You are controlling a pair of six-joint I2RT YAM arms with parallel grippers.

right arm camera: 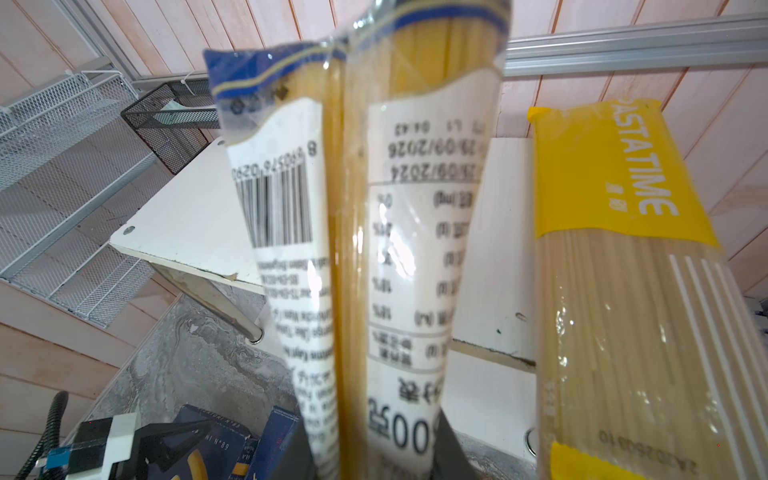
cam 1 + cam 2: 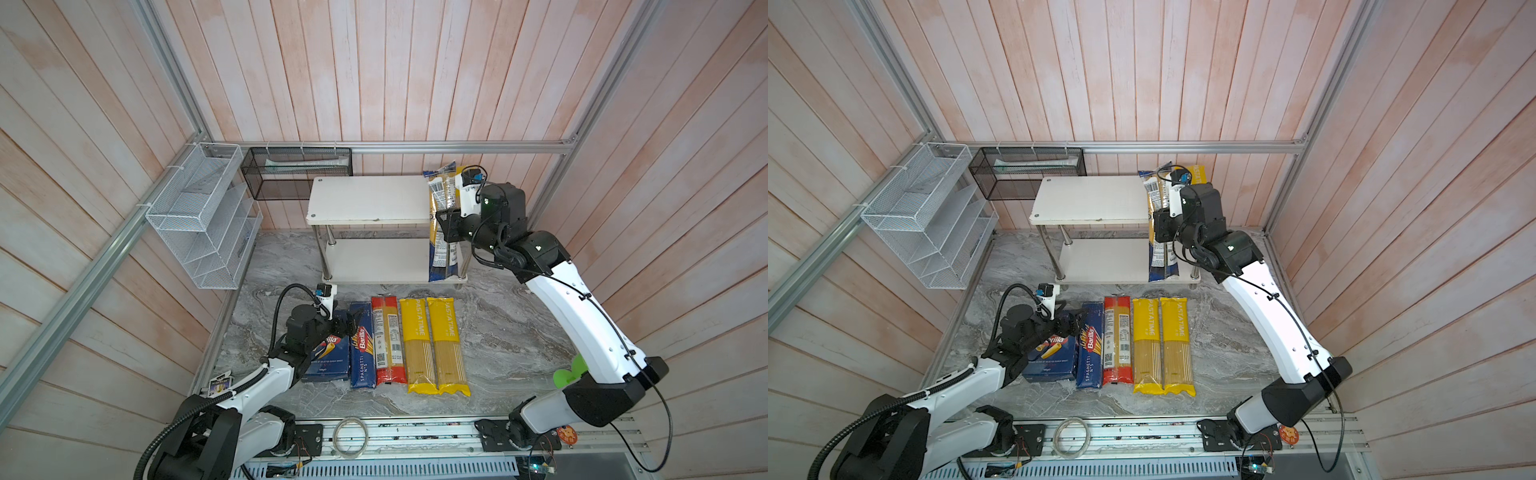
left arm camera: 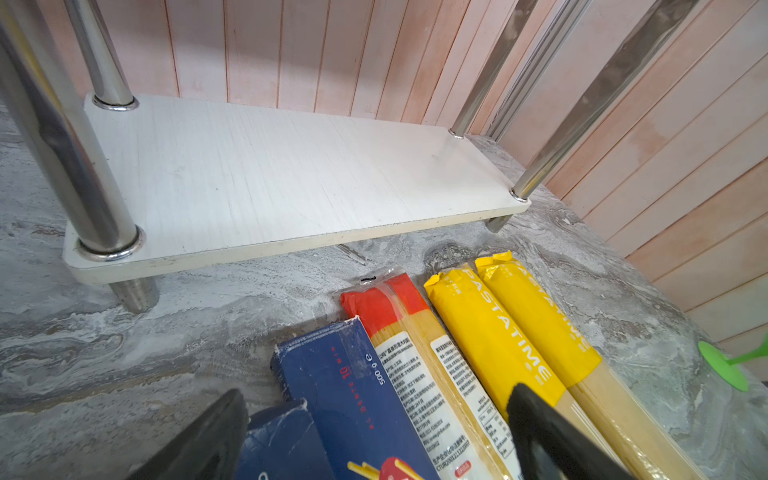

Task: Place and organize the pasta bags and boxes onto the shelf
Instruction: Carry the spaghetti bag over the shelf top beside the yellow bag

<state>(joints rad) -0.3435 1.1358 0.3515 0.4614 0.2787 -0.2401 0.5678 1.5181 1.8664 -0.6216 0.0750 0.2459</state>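
My right gripper (image 2: 446,226) (image 1: 374,449) is shut on a dark blue and clear spaghetti bag (image 2: 440,249) (image 1: 374,208), held upright at the right end of the white shelf (image 2: 370,199) (image 2: 1092,199). The bag's lower end reaches the lower tier's front corner. A yellow PASTATIME bag (image 1: 623,291) (image 2: 1198,174) stands upright beside it. On the table lie a wide Barilla box (image 2: 328,361), a narrow spaghetti box (image 2: 362,353) (image 3: 345,382), a red-ended bag (image 2: 388,340) and two yellow bags (image 2: 417,345) (image 2: 446,345). My left gripper (image 2: 349,324) (image 3: 376,399) hovers open above the boxes.
A white wire-mesh organiser (image 2: 203,216) and a black mesh basket (image 2: 297,172) hang on the walls at the back left. The shelf's bare lower tier (image 3: 291,174) lies ahead of the left gripper. A green plastic piece (image 2: 569,374) sits by the right arm.
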